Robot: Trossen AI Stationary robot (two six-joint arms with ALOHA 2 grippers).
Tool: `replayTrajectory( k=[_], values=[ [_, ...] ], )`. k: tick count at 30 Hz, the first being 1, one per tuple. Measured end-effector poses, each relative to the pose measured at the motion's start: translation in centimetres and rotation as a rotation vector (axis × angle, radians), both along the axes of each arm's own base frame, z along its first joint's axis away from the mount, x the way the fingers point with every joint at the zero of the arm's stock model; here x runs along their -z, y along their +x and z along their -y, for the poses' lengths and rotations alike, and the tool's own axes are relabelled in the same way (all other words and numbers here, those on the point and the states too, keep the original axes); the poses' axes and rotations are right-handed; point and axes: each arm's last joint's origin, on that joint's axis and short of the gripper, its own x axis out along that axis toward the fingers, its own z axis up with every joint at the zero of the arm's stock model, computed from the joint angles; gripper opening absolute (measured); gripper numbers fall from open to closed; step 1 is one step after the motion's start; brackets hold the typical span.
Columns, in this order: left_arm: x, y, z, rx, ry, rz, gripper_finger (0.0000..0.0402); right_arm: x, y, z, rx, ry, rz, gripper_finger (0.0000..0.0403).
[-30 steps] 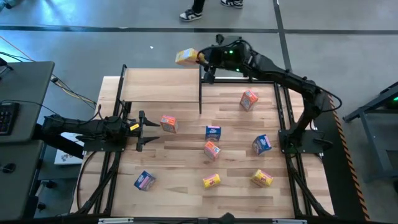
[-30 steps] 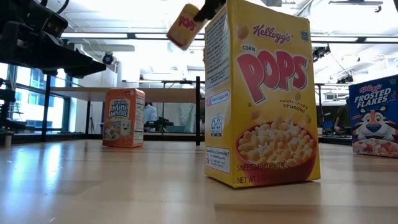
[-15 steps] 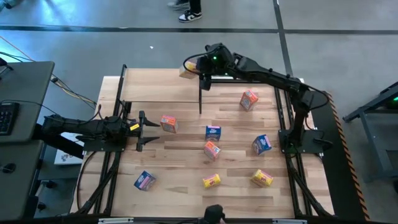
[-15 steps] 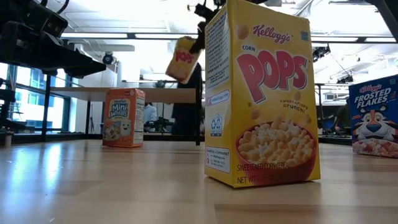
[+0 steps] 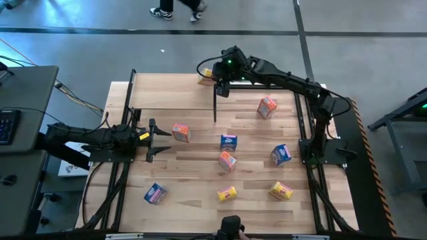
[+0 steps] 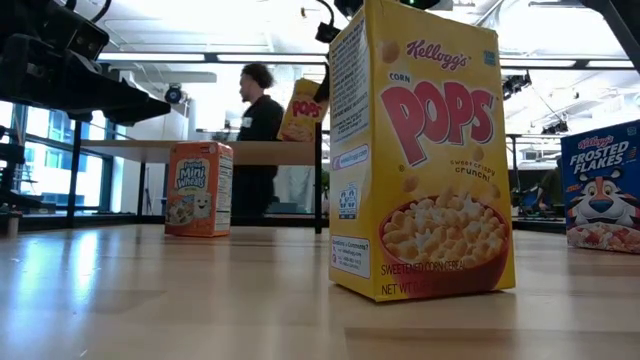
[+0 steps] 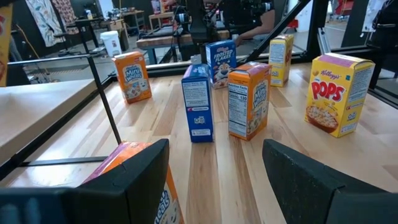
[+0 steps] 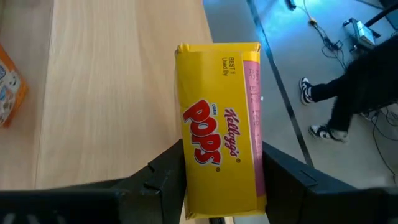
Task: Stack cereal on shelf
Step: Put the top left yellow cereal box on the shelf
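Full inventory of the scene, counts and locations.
Yellow cereal boxes: two, yellow, on the tabletop's side away from the shelf.
Held yellow box: one, yellow, above the shelf's right corner.
Orange cereal boxes: three, orange, mid tabletop.
Blue cereal boxes: three, blue, mid tabletop.
Shelf: one, light wood, black posts, far left of tabletop.
Tabletop: one, planked wood.
Person: one, dark clothes, beyond the table.
Left end effector: open, beside an orange box.
Right end effector: shut on held yellow box.
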Motion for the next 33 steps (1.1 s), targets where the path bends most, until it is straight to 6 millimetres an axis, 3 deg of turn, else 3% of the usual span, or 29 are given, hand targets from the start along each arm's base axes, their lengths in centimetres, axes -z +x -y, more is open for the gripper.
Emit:
replayTrajectory(
  k=[28, 33],
  values=[
    [0.0, 0.0, 0.0, 0.0, 0.0, 0.0, 0.0251, 1.0, 0.6, 0.3, 0.019, 0.038, 0.0, 0.0183],
    [0.0, 0.0, 0.0, -0.001, 0.0, 0.001, 0.0251, -0.5, 0.1, 0.1, 0.043, 0.073, -0.002, 0.0183]
  ],
)
